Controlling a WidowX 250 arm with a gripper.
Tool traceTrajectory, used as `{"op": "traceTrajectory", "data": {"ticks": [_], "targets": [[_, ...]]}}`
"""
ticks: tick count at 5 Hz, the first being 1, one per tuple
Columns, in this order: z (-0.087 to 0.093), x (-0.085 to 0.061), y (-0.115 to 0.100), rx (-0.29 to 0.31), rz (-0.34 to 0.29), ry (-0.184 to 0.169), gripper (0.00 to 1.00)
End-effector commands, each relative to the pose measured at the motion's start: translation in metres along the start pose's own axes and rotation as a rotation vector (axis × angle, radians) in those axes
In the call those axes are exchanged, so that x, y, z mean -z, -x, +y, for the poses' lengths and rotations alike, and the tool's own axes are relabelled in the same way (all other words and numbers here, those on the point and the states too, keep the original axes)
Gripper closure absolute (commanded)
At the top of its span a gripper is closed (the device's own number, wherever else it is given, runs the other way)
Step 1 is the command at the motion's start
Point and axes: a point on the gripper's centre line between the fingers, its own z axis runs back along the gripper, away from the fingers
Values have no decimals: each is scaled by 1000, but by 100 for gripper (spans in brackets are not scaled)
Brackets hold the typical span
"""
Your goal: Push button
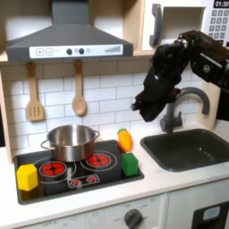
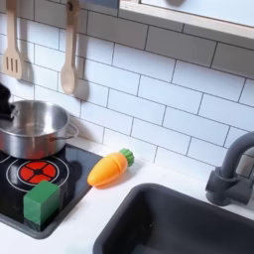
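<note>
Buttons are what I'm after, and the likeliest I can find are the small dark round buttons in a row on the front of the grey range hood, high above the black toy hob; red markings on the hob's front strip could be controls too, but I can't tell.

From the first exterior view, my black end effector hangs to the left of the grey tap, between the hob and the dark sink, well apart from either candidate. Whether its fingers are open or closed I cannot tell; it's all dark on dark. I'd want them closed to give one blunt tip, then approach square to the button face, clearing the steel pot and the hanging wooden spoon.

In the second exterior view I get the orange toy carrot on the white surface and the green block on the hob's corner far more plainly.
</note>
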Motion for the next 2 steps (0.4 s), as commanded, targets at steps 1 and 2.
{"op": "traceTrajectory", "data": {"ticks": [1,2], "targets": [[13,-2,-43,9,-99,10,100],[20,-3,-59,17,-157,15,100]]}}
